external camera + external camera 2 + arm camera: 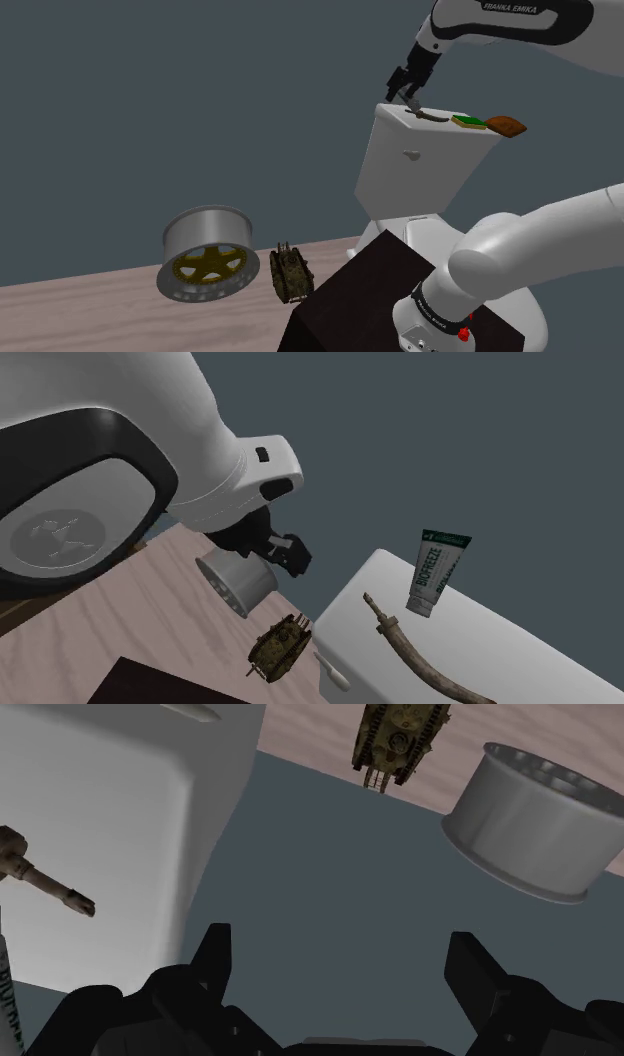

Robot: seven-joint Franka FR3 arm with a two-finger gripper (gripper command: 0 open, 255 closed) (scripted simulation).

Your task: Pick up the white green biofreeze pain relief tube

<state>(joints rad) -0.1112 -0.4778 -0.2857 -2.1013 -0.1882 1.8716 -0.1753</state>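
Just past the dark brown box stand (pixel 350 300) from which the white robot arm (pixel 540 240) rises, a white toilet (pixel 410 185) stands against a plain grey wall (pixel 150 100). The all-black two-finger tool (pixel 338 939) hangs at the end of the toilet's flat white tank lid (pixel 395 115) on the shoulder view's left, over the lid's edge rather than its middle. Its fingers stand spread wide apart with nothing between them. On the lid closest to the tool lies a long, thin, curved brown stick with a knobbed end (pixel 410 649). Beyond the stick, and clear of the tool, the white tube with a green band and green lettering (pixel 436 572) stands upright on the lid near its far edge, touching neither the stick nor the tool. Below, on the pale wooden plank floor (pixel 80 310), a small olive-brown toy tank (pixel 280 649) sits beside the toilet. Just beside it, a silver metal wheel rim with gold spokes (pixel 205 255) leans tilted on its edge.
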